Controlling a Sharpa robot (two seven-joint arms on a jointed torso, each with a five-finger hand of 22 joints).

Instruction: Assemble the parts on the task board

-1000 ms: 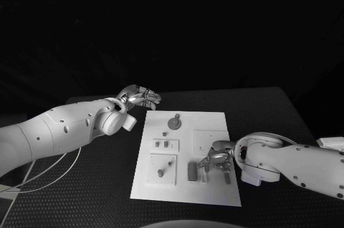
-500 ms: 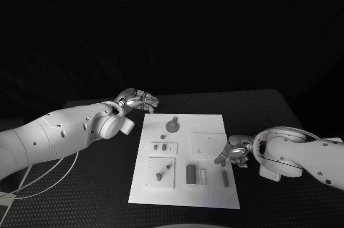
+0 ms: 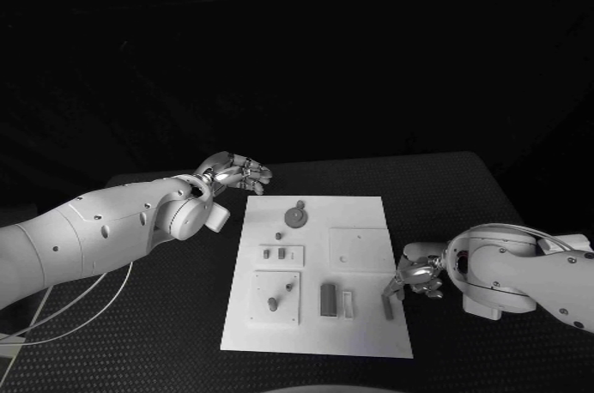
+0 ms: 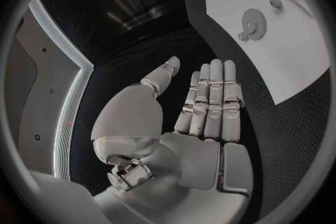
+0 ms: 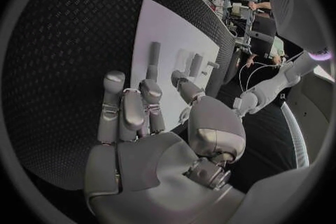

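Black table (image 3: 148,324) with a diamond-textured mat surface, dark backdrop behind it, almost no detail there. Left wrist view: grey wall panel (image 4: 31,95) edged by a bright light strip (image 4: 70,106) (curving in the fisheye). Right wrist view: cluttered equipment rack (image 5: 241,17) past the table's edge, pale curved wall.
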